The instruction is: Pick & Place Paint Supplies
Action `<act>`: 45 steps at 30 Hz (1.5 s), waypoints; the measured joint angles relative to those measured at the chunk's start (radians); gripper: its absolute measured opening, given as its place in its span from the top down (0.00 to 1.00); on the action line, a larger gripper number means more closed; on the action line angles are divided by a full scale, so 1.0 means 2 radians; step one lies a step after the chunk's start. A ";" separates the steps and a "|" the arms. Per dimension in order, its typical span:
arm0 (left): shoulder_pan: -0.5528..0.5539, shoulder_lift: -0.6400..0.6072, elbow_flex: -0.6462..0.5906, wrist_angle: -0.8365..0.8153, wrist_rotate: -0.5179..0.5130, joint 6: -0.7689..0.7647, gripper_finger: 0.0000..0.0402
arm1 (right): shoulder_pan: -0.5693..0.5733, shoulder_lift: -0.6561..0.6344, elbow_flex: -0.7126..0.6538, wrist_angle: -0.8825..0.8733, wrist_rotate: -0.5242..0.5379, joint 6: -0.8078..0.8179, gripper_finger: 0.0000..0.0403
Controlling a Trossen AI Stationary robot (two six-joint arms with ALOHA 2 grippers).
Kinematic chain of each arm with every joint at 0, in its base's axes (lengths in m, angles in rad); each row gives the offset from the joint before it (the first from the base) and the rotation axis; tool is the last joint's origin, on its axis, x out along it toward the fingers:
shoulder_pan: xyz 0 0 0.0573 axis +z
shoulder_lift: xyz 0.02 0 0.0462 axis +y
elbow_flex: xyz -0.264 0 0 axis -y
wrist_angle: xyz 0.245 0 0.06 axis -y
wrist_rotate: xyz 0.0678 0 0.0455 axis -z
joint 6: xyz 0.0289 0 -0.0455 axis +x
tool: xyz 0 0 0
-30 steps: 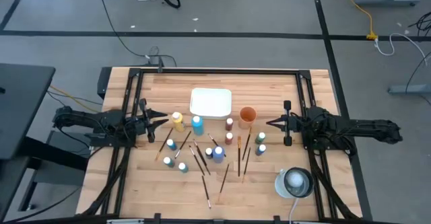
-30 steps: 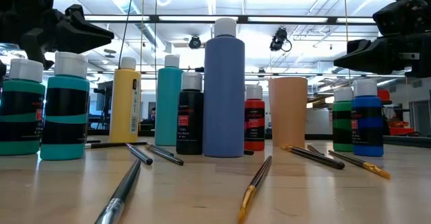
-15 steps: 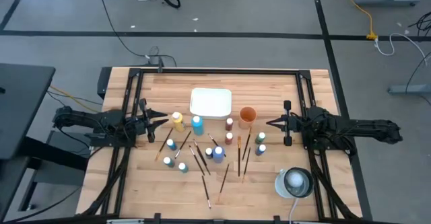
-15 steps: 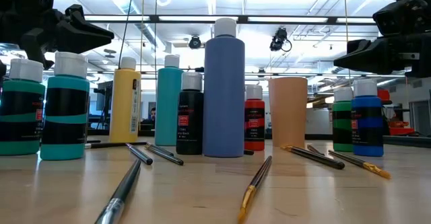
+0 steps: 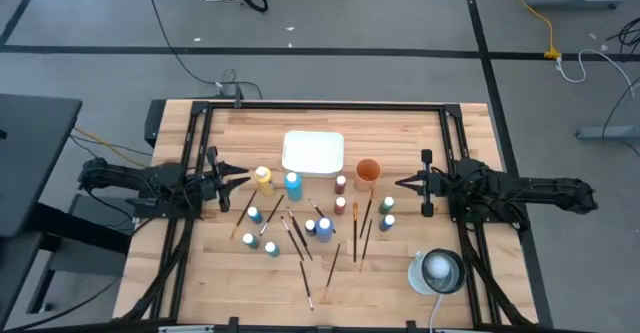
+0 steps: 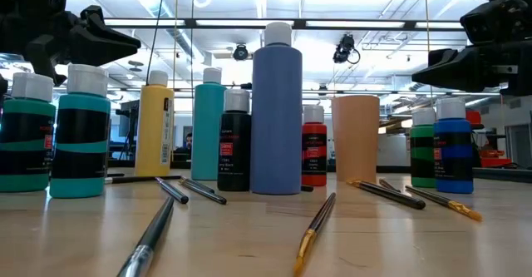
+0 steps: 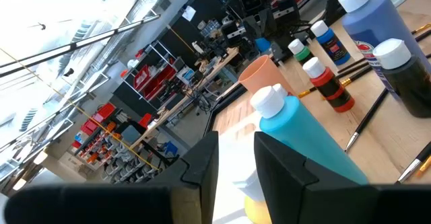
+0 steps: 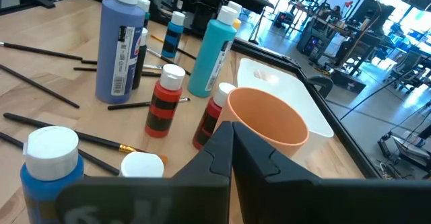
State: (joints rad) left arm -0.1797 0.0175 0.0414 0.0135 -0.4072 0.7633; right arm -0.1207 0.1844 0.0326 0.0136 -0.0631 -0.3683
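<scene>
Paint bottles and thin brushes crowd mid-table near the white rectangular tray [image 5: 313,153], left gripper [image 5: 243,178] parted and empty beside the yellow plastic bottle [image 5: 263,180], right gripper [image 5: 403,183] clenched empty; best approach low, straddling that bottle squarely.

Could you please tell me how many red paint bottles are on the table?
2. A dark red bottle stands right beside the orange cup; a brighter red bottle stands just past it, toward the tall blue bottle. Both upright; taller bottles might hide another.
</scene>
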 joint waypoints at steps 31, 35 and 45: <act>0.000 0.000 0.000 0.000 0.000 0.000 0.74 | 0.000 0.000 0.000 0.000 0.000 0.000 0.98; 0.000 0.000 0.000 0.000 0.000 0.000 0.74 | 0.000 0.000 0.000 0.000 0.000 0.000 0.98; 0.000 0.000 0.000 0.016 -0.025 0.008 0.74 | 0.000 0.000 0.000 0.021 0.024 0.010 0.98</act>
State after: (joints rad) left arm -0.1799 0.0174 0.0422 0.0449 -0.4568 0.7785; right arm -0.1207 0.1848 0.0326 0.0547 -0.0150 -0.3484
